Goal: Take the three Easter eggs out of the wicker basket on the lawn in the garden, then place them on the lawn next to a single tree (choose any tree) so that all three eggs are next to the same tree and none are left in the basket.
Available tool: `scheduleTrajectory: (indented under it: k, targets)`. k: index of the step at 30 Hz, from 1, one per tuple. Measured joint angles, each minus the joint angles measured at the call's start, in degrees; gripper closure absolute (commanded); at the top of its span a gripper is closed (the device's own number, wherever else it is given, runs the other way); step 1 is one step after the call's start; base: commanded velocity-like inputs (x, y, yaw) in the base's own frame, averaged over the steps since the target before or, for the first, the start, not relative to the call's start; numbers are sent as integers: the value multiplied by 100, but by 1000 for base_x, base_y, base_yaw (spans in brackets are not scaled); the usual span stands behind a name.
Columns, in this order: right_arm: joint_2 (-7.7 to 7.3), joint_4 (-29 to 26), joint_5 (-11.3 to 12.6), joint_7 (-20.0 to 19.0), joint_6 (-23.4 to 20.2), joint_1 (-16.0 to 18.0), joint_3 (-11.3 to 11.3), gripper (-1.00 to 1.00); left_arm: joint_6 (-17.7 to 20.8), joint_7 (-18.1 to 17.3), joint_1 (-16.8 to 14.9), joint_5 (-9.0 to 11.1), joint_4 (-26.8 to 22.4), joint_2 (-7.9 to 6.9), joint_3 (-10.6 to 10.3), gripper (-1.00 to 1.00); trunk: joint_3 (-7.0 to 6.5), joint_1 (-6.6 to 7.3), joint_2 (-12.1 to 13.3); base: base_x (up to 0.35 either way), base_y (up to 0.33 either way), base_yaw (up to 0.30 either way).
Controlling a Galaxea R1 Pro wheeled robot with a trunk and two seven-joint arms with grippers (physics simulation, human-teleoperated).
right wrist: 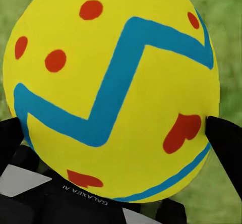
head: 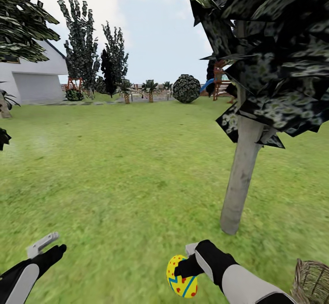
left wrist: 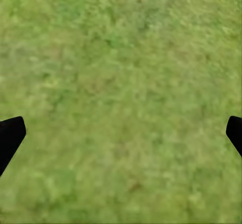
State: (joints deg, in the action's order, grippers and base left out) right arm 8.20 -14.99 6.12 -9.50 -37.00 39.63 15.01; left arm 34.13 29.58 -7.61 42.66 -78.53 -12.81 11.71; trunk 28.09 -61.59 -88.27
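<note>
Yellow Easter egg (head: 182, 277) with a blue zigzag band and red hearts is pinched in the right tool (head: 185, 267), low above the mottled green lawn (head: 137, 167). Left tool (head: 45, 244) hangs spread. Woven wicker basket (head: 313, 281) stands right, pale grey-trunked tree (head: 240, 176) farther.

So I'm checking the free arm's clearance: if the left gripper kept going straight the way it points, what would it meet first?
Probably just the lawn. The left gripper is open, and its wrist view shows bare grass ahead, though how far off is unclear.
</note>
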Motion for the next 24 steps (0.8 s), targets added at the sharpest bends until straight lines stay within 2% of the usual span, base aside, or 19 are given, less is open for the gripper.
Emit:
scheduleTrajectory:
  k: [2, 5, 7, 11, 19, 24]
  targets:
    - [-4, -4, 50, 0, 0, -1, -65, 100, -38, 0, 0, -1, 0, 0, 0, -100, 0, 0, 0, -60, 321, 0]
    - [-13, -6, 152, 27, 0, -2, -341, 100, -64, 0, 0, -3, 0, 0, -2, -100, 0, 0, 0, -5, 302, 0]
    - [-10, -6, 175, 45, -3, -2, -409, 100, -85, 0, 3, -12, 1, 0, -43, -100, 0, 2, 0, 180, 208, 0]
    - [0, -6, 189, 59, -1, -3, -446, 100, -209, 1, 8, -18, 1, -2, -144, -100, 0, 3, -1, 255, 194, 0]
    - [11, -7, 221, 65, -5, -1, -476, 100, -240, -6, 17, -12, -2, -7, -167, -100, -2, 2, 0, 195, 274, -23]
    - [3, -9, 627, 63, -32, -3, -478, 100, -234, -7, 16, 6, -3, -8, -167, -100, -4, 0, 0, 30, 323, -235]
